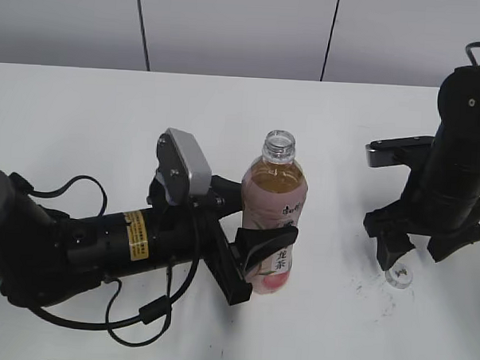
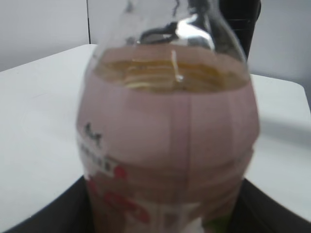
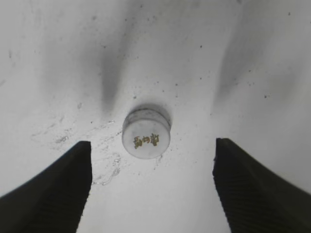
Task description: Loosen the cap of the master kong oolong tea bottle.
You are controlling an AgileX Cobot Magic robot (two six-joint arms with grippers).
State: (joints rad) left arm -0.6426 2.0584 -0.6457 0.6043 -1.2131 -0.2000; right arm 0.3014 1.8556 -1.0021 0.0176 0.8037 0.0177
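The master kong oolong tea bottle (image 1: 273,221) stands upright mid-table, its neck open with no cap on it. My left gripper (image 1: 256,260) is shut on the bottle's lower body, which fills the left wrist view (image 2: 170,145). The cap (image 3: 146,133), pale grey-white with a small dark mark on top, lies on the table by a few water droplets. It also shows in the exterior view (image 1: 397,275). My right gripper (image 3: 151,179) is open and empty, just above the table with the cap a little beyond its fingertips; in the exterior view the right gripper (image 1: 416,247) hangs over the cap.
The white table (image 1: 83,125) runs back to a grey panelled wall. The left arm's black body and cables (image 1: 85,253) lie across the front left. Wet specks mark the tabletop (image 3: 107,167) next to the cap.
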